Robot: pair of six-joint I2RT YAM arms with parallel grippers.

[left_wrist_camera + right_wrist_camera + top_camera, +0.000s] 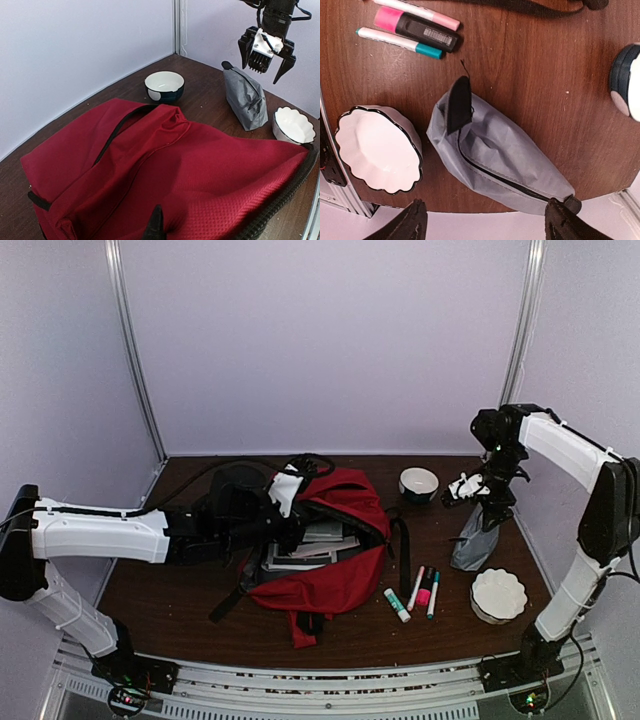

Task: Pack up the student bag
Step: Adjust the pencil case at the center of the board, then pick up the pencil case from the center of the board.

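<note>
Red student bag (340, 585) gapes, your left gripper (288, 490) at its rim, probably propping it, grip unclear; your right gripper (260, 69) hangs spread above the grey pouch (505, 150).

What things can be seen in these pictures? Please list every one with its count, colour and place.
student bag: one, red with black straps, middle of the table, lying open
books or papers: a stack, white and dark, inside the bag; number not clear
grey pouch: one, grey with a dark zip, right of the bag
dark bowl: one, dark blue outside and white inside, far side, behind the pouch
scalloped bowl: one, white, near right corner
markers: four, with pink, black, teal and green parts, between the bag and the scalloped bowl
table: one, dark brown wood
left gripper: one, black, closed on the bag's red fabric
right gripper: one, black and white, open above the grey pouch
</note>
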